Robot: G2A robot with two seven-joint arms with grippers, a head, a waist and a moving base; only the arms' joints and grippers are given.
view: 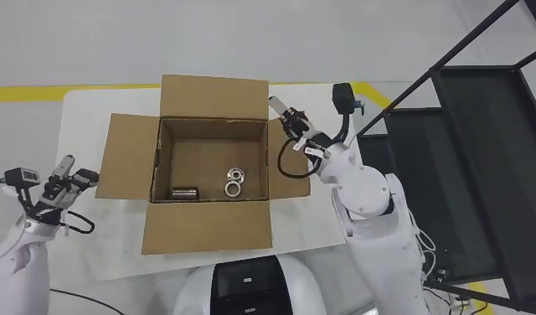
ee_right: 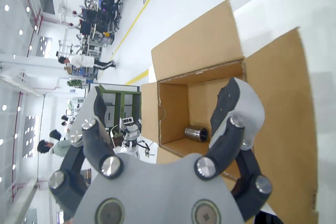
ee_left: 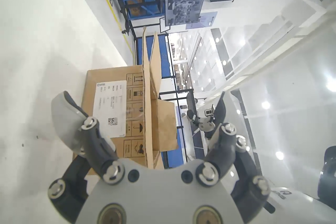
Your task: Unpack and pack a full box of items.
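An open cardboard box stands in the middle of the white table, all flaps folded out. On its floor lie a metal cylinder and a pair of metal rings. The right wrist view looks into the box and shows the cylinder. My right gripper hangs open and empty above the box's right flap. My left gripper is open and empty at the table's left edge, well apart from the box, whose labelled side wall faces it.
A black metal stair frame stands close on the right of the table. The white table has bare strips around the box. A yellow floor line runs behind the table.
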